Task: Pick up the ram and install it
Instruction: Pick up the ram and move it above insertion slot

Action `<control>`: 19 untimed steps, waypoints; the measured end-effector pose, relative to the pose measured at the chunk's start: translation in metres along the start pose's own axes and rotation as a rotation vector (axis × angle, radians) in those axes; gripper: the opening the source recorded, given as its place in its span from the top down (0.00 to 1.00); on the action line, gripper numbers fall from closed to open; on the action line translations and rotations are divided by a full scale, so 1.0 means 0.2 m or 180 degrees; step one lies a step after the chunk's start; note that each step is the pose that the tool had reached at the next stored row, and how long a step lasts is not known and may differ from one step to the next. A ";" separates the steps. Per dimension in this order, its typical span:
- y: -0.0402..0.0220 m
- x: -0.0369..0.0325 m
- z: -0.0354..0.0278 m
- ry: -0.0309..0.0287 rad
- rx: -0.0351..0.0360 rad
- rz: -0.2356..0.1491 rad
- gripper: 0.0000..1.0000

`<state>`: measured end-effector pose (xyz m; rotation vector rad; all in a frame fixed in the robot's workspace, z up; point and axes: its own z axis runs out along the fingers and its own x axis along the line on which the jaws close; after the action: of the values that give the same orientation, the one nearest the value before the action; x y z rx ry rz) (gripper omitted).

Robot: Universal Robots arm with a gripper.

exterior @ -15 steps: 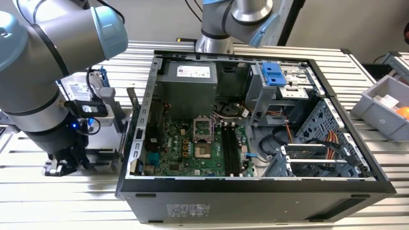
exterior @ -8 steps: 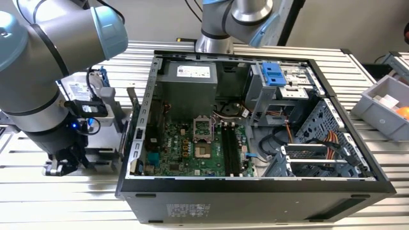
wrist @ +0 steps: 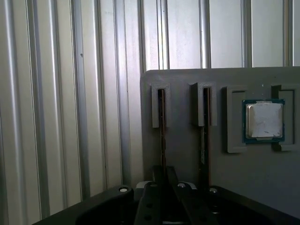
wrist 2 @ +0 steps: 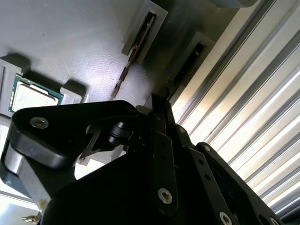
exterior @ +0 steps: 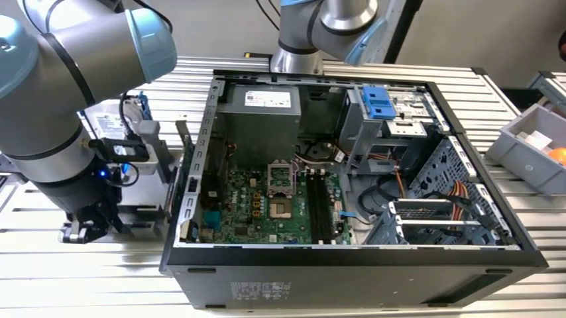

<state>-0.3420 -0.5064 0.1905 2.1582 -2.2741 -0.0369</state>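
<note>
Two ram sticks stand on edge in slotted grey holders on a grey tray [wrist: 187, 154]. In the first wrist view my gripper [wrist: 165, 172] sits over one ram [wrist: 162, 126], its dark fingers pressed together on the stick's thin edge. The other ram [wrist: 205, 126] stands free beside it. In the second wrist view the held ram [wrist 2: 180, 70] runs from its holder into the gripper [wrist 2: 161, 101]. In the exterior view the gripper [exterior: 87, 230] is low on the exterior view's left, outside the open computer case [exterior: 190, 199], whose black motherboard slots [exterior: 316, 199] lie near its middle.
A square silver processor chip [wrist: 264, 120] rests in the same tray, past the free stick. Ribbed aluminium table [wrist: 56, 93] surrounds the tray. A blue drive frame [exterior: 378, 103] sits at the back of the case. A grey bin [exterior: 531, 149] stands on the exterior view's right.
</note>
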 end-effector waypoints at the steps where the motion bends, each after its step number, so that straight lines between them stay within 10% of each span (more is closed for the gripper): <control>1: 0.000 0.000 0.000 0.0000 0.0000 0.0000 1.00; 19: 0.001 0.000 0.000 0.0000 0.0000 0.0000 1.00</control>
<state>-0.3421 -0.5064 0.1905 2.1583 -2.2742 -0.0368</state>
